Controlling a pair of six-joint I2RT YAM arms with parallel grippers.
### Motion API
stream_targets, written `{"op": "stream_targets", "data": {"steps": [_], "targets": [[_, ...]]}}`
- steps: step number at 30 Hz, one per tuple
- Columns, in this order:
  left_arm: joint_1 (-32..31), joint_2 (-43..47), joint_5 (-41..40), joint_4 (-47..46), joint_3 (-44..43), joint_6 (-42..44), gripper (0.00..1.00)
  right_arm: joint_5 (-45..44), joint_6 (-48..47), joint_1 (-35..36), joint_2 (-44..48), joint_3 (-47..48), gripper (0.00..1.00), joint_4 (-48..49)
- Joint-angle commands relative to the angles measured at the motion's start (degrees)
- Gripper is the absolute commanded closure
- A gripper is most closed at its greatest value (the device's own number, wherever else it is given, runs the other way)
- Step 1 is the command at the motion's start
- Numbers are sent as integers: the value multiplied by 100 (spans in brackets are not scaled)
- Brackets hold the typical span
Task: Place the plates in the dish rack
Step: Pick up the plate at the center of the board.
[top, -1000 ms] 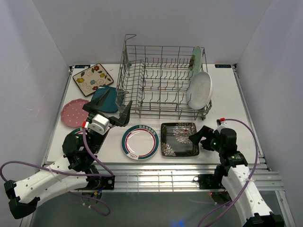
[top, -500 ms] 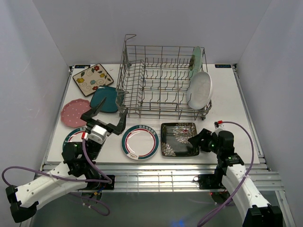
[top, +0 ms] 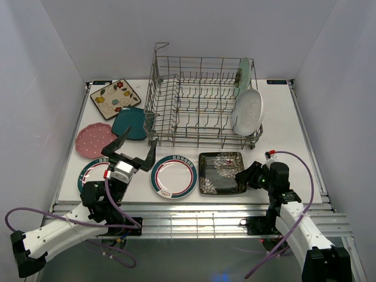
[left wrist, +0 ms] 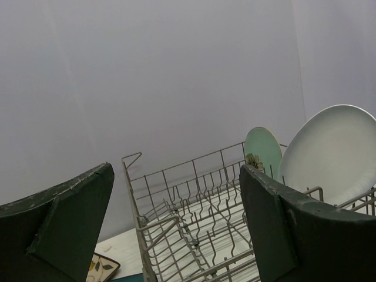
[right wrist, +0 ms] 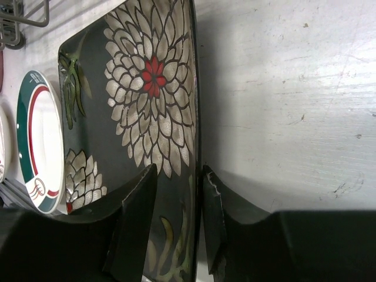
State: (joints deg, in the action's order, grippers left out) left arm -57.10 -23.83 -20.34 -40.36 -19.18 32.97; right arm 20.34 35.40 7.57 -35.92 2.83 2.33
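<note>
The left gripper [top: 141,137] covers part of one green-rimmed plate [top: 88,174]; in the left wrist view the white plate [left wrist: 335,153] runs off the right edge and only a corner of the cream floral plate [left wrist: 100,268] shows; the right gripper [right wrist: 178,171] hides the near rim of the black floral plate [right wrist: 147,100]

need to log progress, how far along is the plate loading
Done: mint round plate and plain white plate stand in the dish rack. In hand: right hand straddles the rim of the black floral square plate; left hand open, empty. Remaining: cream floral, teal, pink dotted, two green-rimmed plates.
</note>
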Motion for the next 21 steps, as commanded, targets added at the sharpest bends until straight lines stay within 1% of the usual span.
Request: {"op": "stream_targets", "data": {"steps": [1, 7, 9, 11, 12, 13, 14, 19, 21], "targets": [[24, 19, -102, -165, 63, -71, 2, 76, -33, 7, 103, -72, 59, 286], [15, 28, -111, -192, 134, -98, 2, 58, -68, 16, 68, -37, 71, 242], [15, 28, -128, -192, 160, -107, 2, 75, -68, 7, 68, -37, 79, 242], [24, 19, -137, -192, 186, -116, 2, 58, -68, 16, 77, -28, 83, 216], [15, 11, -137, -192, 186, -115, 2, 67, -77, 7, 103, -19, 88, 189], [15, 2, -155, -192, 178, -133, 2, 58, -77, 16, 112, -11, 90, 128], [24, 2, -163, -192, 178, -142, 2, 58, -86, 16, 138, -2, 92, 84], [24, 54, -163, -192, 222, -133, 2, 67, -103, 7, 436, 147, 92, -224], [15, 63, -172, -192, 248, -107, 2, 75, -94, 16, 655, 244, 92, -505]]}}
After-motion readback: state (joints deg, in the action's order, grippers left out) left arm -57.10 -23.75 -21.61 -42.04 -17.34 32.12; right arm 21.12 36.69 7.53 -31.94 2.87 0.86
